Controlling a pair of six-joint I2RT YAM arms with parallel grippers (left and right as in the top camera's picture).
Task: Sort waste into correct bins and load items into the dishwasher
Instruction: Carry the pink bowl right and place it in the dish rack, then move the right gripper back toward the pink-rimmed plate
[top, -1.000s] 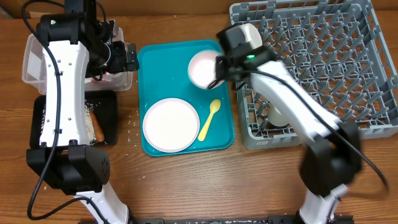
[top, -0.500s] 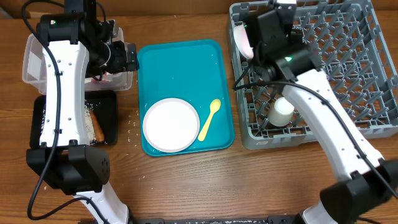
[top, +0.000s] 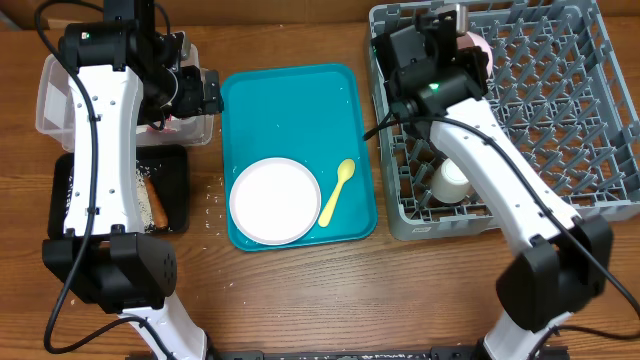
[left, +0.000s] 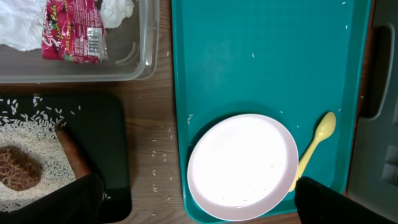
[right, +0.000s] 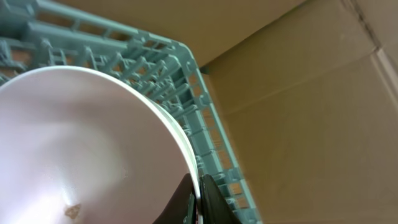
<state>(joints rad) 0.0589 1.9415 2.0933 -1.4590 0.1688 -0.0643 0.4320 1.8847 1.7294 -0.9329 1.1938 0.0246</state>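
1. pale pink small bowl (right: 81, 149), tilted up on its edge over the far left corner of the grey dish rack (top: 540, 110), hollow side toward the wrist camera.
2. right gripper (right: 198, 198) pinches the bowl's rim between narrow dark fingers.
3. pale yellow spoon (top: 337, 190) lies on the teal tray (top: 290, 110), long axis diagonal: scoop toward the far right, handle toward the near left, just beside the round white plate (top: 275, 200).
4. the tray's far half holds only stray rice.
5. left gripper (top: 205, 90) hovers at the right edge of the clear tub (left: 143, 68), fingers spread wide and holding nothing.
6. the tub, at the table's far left corner, holds a crumpled napkin (left: 18, 25) and a red wrapper (left: 68, 31).
7. black tray (left: 118, 155) on the tub's near side holds rice grains (left: 37, 121), a brown lump (left: 18, 168) and a sausage-like stick (left: 71, 152).
8. small white cup (top: 452, 180) stands in the rack near its near left corner.
9. wooden table (top: 300, 300); a brown cardboard wall (right: 298, 124) behind the rack.
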